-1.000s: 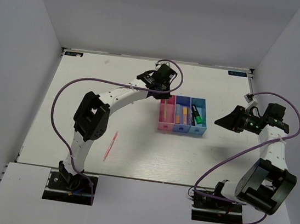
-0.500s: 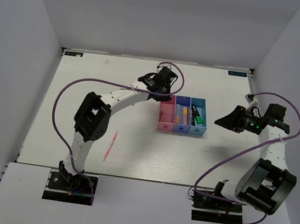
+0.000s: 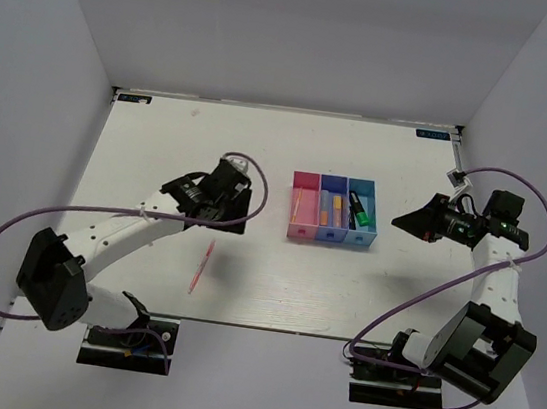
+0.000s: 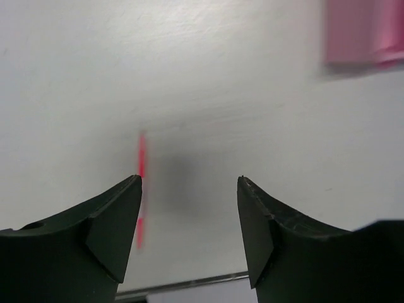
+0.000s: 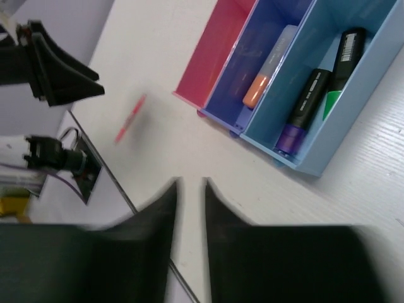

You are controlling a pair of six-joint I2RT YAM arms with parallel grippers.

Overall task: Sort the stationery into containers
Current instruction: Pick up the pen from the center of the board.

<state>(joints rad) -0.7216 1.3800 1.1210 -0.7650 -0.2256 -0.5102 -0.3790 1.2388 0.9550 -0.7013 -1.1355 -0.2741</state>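
Note:
Three joined containers stand mid-table: a pink bin point(image 3: 303, 208), a dark blue bin point(image 3: 331, 212) and a light blue bin point(image 3: 360, 216). A thin yellow pen point(image 3: 298, 202) lies in the pink bin. The dark blue bin holds an orange-pink highlighter point(image 5: 268, 69). A purple highlighter point(image 5: 302, 110) and a green highlighter point(image 5: 338, 76), both black-capped, lie in the light blue bin. A pink-red pen point(image 3: 202, 266) point(image 4: 141, 189) lies loose on the table. My left gripper point(image 3: 229, 201) point(image 4: 189, 180) hovers open and empty, just beyond the pen. My right gripper point(image 3: 399, 222) point(image 5: 190, 181) is shut and empty, to the right of the bins.
The white table point(image 3: 160, 149) is walled in at the back and on both sides. Purple cables loop off both arms. The left arm's base point(image 3: 130, 337) sits at the near edge, close to the loose pen.
The left arm has swung away from above the pink bin to the left and nearer, and its jaws have opened. The right gripper's jaws have closed; that arm barely moved.

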